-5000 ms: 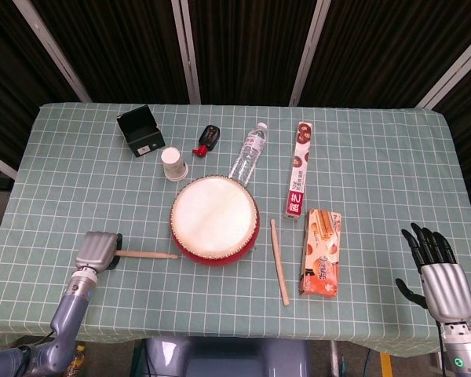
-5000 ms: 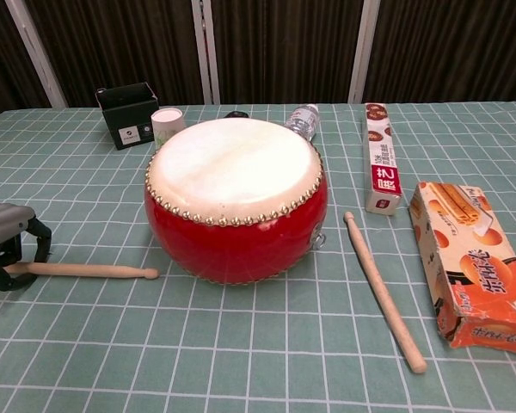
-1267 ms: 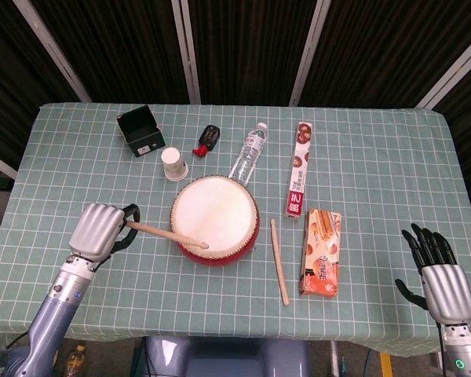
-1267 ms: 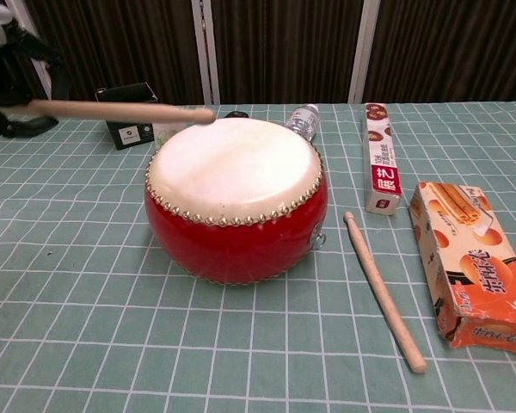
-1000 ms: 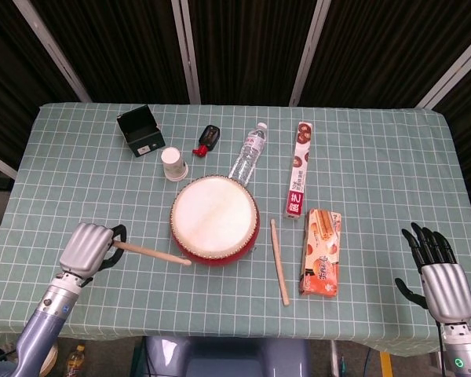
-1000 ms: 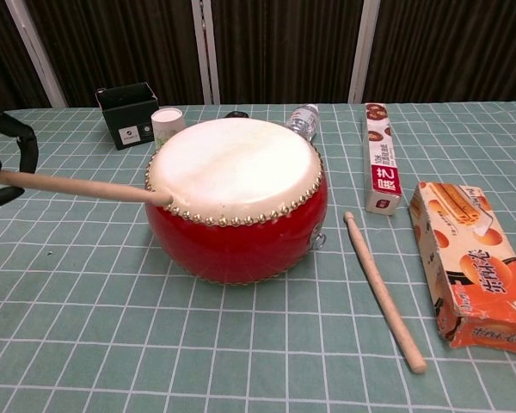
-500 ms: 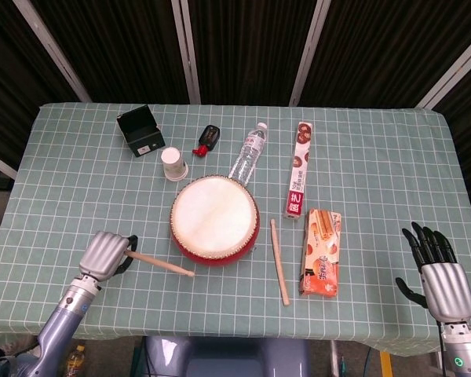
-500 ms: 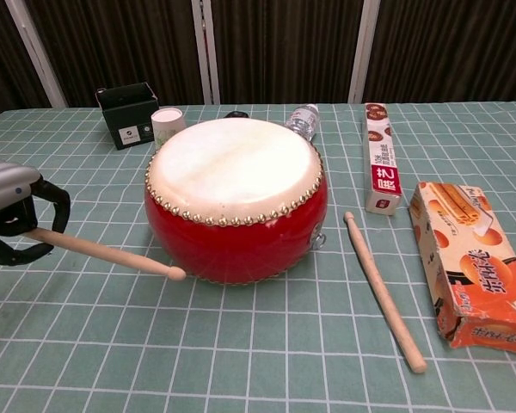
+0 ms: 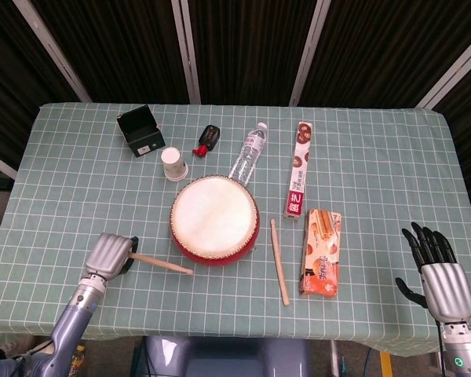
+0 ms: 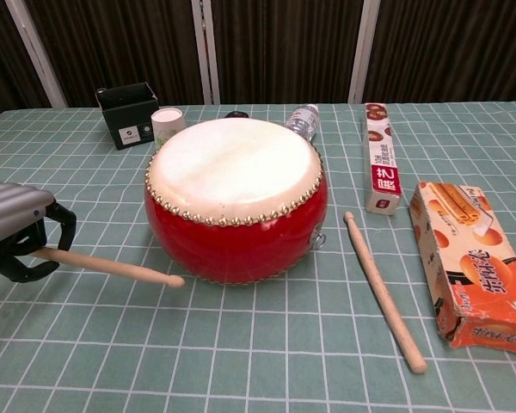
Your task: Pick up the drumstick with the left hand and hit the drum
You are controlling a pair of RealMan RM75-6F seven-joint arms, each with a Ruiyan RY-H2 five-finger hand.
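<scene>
Green checked table (image 9: 377, 157): one drum (image 9: 214, 219), two drumsticks, one (image 10: 112, 266) clenched in left robot hand (image 9: 110, 254), right robot hand (image 9: 437, 271) spread, empty.

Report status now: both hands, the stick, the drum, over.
Left hand holds wooden drumstick, tip low beside red drum. Right hand open, idle. Nothing in the way.

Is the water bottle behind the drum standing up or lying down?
Lying down. The head view shows the water bottle stretched lengthwise on the tablecloth, cap pointing away from the drum.

Head view high, looking down on whole table, chest view low, close, both sharing drum (image 9: 214, 219).
</scene>
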